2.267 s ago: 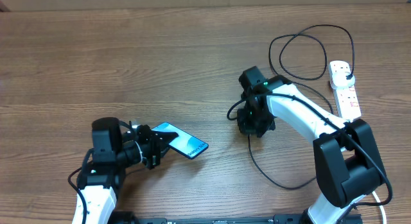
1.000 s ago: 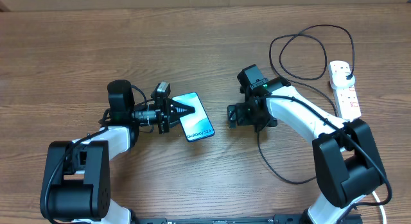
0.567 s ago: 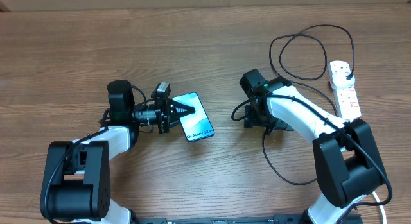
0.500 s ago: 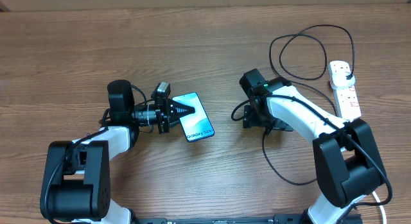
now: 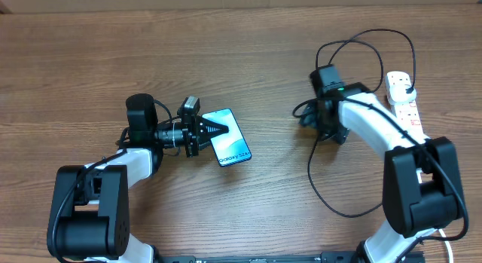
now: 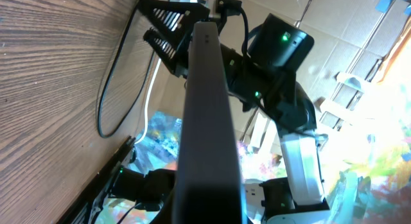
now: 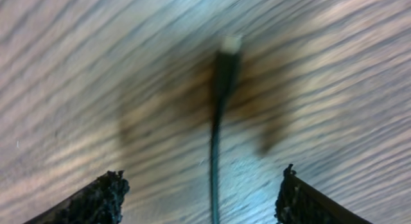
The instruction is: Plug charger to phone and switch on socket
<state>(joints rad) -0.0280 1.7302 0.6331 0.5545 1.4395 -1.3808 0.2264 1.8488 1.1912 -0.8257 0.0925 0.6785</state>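
The wood-grain counter (image 5: 90, 59), brown and matte, carries everything. The biggest change is the right arm: a moment ago it was working near the middle of the counter, and it has since swung toward the right edge, away from the phone and closer to the socket (image 5: 404, 105). The socket is a white, glossy plastic strip lying near the far-right corner, with the charger's black plug already seated in it. The left arm is now still. Its left tool (image 5: 218, 132) stays clamped on the left long edge of the phone (image 5: 232, 142), a slim, hard slab with a teal screen, left of centre; the left wrist view shows it edge-on as a dark blade. The right tool (image 7: 202, 189) stands wide, its rough black fingers well apart with nothing gripped. Between them runs the charger (image 7: 214, 153), a thin, limp black cable ending in a small pale tip (image 7: 229, 43); blur hides whether that tip rests on the wood. Judging from this, the tip must still be grasped, so neither plugging in nor switching has begun.
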